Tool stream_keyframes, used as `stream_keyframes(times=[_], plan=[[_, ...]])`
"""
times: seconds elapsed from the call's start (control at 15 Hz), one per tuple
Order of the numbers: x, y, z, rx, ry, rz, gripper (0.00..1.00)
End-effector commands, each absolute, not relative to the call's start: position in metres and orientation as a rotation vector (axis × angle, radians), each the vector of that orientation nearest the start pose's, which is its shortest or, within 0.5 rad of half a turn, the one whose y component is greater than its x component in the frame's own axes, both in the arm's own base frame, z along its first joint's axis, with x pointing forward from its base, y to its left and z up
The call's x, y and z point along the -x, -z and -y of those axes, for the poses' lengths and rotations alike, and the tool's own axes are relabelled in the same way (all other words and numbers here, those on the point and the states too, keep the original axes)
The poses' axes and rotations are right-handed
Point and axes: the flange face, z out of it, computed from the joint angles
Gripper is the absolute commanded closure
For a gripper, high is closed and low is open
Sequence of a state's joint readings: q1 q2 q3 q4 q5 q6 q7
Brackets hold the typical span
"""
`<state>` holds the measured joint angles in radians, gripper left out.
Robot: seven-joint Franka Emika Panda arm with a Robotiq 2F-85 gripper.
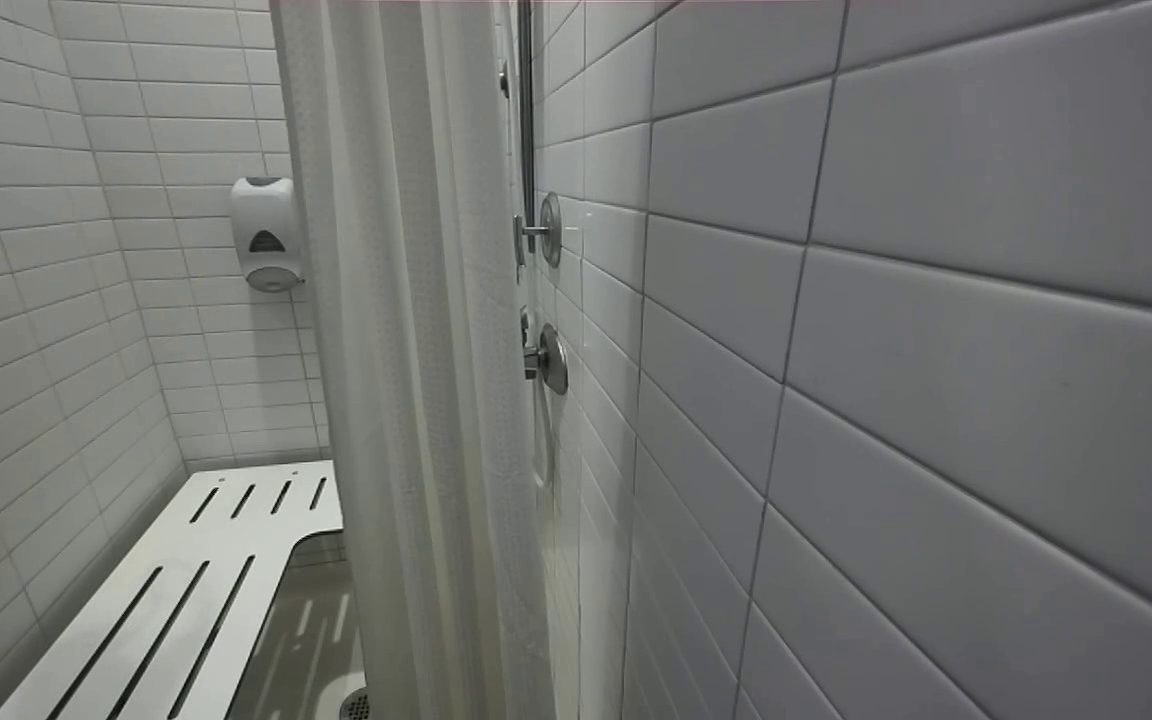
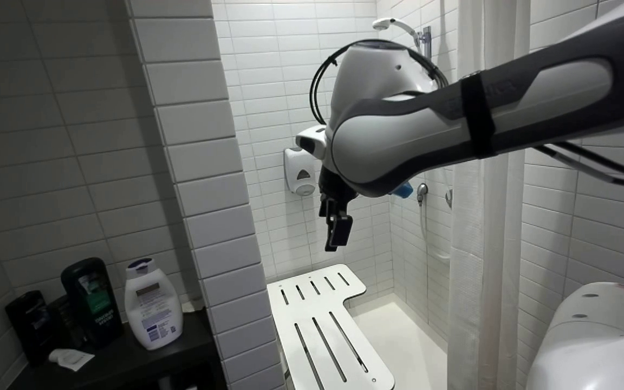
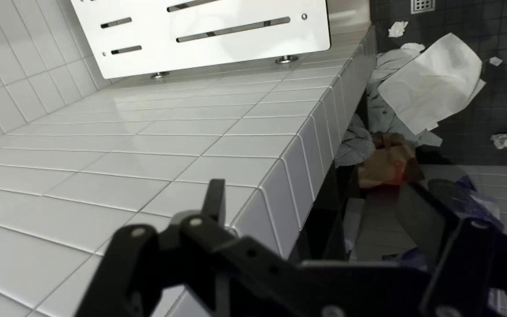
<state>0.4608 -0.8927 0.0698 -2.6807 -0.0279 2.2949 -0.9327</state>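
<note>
My gripper (image 2: 338, 238) points down in an exterior view and looks to be in the air over a white slatted bench (image 2: 312, 314). It touches nothing that I can see. In the wrist view its two black fingers (image 3: 315, 196) stand wide apart with nothing between them. Below them are the edge of a white tiled wall (image 3: 275, 198) and a dark space with a brown paper bag (image 3: 381, 165). A white bottle (image 2: 152, 309), a dark green-labelled bottle (image 2: 92, 303), a black bottle (image 2: 30, 325) and a small white tube (image 2: 71, 358) are on a dark shelf (image 2: 198, 336).
A tiled pillar (image 2: 214, 216) stands between the shelf and the bench. A shower curtain (image 2: 485, 216) also hangs in an exterior view (image 1: 416, 350). A soap dispenser (image 2: 299, 173) is on the back wall. A blue object (image 2: 403, 189) is partly behind the arm. White papers (image 3: 434, 83) lie on the dark floor.
</note>
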Motion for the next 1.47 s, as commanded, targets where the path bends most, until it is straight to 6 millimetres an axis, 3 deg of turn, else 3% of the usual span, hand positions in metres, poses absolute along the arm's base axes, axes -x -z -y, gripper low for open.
stream_keyframes(times=[0.0, 0.27, 0.67, 1.4], plan=[[-0.285, -0.552, -0.15, 2.482, 0.849, 2.106, 0.0], [-0.286, -0.563, -0.127, 2.546, 0.897, 2.055, 0.0], [-0.279, -0.58, -0.076, 2.694, 1.022, 1.889, 0.0], [-0.269, -0.574, -0.021, 2.828, 1.104, 1.632, 0.0]])
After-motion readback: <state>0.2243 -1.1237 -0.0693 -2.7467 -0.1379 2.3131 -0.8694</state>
